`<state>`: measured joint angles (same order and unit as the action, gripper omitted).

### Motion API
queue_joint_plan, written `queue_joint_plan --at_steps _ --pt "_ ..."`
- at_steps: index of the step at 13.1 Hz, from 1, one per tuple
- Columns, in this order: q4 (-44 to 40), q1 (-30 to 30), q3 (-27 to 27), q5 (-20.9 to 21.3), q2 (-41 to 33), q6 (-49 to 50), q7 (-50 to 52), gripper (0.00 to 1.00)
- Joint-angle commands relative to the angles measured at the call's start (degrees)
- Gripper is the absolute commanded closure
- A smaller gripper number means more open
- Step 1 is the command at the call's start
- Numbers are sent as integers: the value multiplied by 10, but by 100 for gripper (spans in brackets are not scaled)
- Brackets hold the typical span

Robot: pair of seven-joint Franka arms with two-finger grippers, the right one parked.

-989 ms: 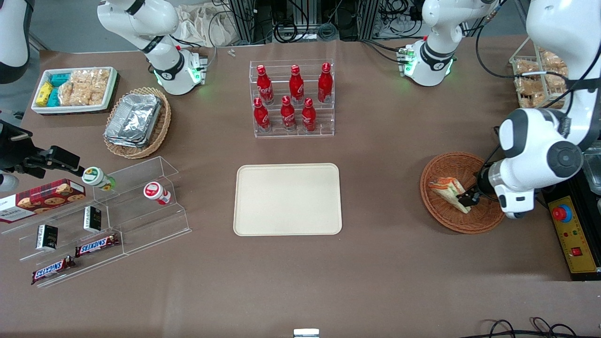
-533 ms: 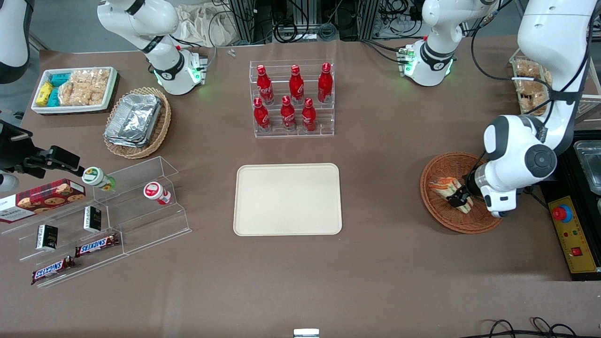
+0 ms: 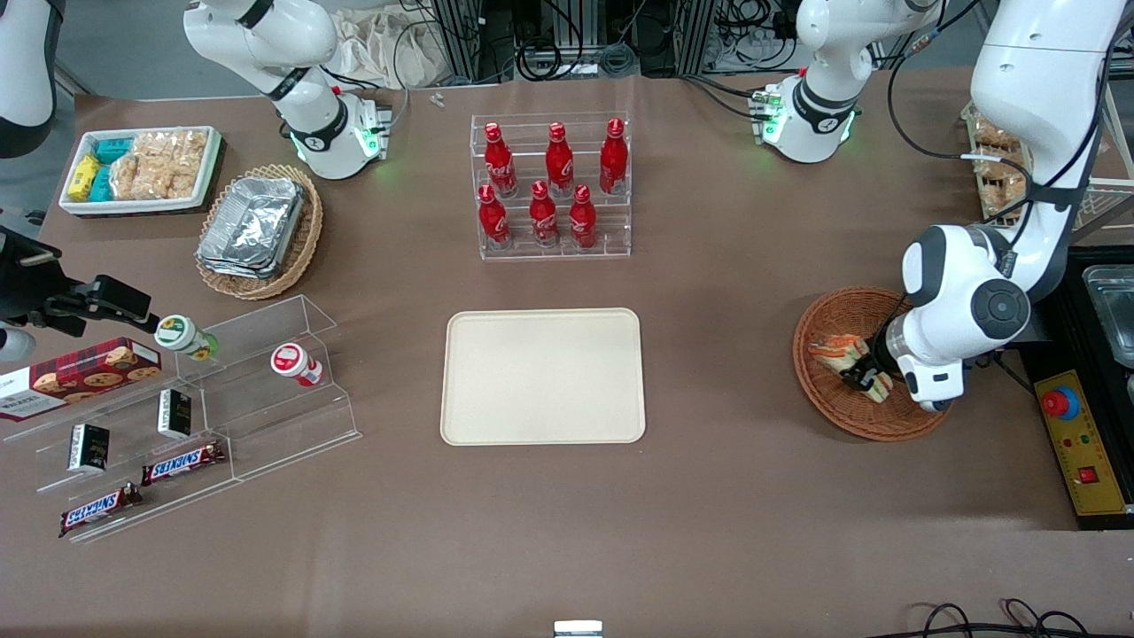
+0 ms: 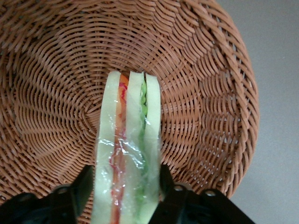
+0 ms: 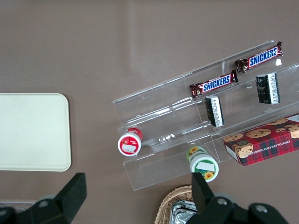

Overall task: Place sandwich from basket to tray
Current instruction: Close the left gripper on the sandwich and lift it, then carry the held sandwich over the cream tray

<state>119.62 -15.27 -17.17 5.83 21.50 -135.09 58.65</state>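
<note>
In the basket point(image 3: 864, 416), the sandwich point(image 4: 127, 154) is clamped by the gripper point(image 4: 124, 186) across its bread faces; soft, light, film-wrapped, so likely squashed or slipped if squeezed hard

I read "SNICKERS" on two chocolate bars point(image 5: 213, 83) lying on the clear acrylic shelf point(image 5: 187, 126), while the gripper point(image 3: 861, 377) carried no lettering.

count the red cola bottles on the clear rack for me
6 red cola bottles, all on the clear rack farther from the front camera than the tray: three on the upper step, three on the lower. None appear hidden.
</note>
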Motion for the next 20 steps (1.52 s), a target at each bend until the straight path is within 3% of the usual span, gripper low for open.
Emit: queue_joint_plan --at_steps 1,6,10,16,20 --pt "3 1 -8 21 -29 -2 59 100" --pt "-182 0 -51 16 -41 260 73 100" --pt "-286 0 -96 11 -42 382 55 100" --pt "-316 0 -170 1 -35 410 -78 100" --pt "-314 5 -277 9 9 396 -100 97"
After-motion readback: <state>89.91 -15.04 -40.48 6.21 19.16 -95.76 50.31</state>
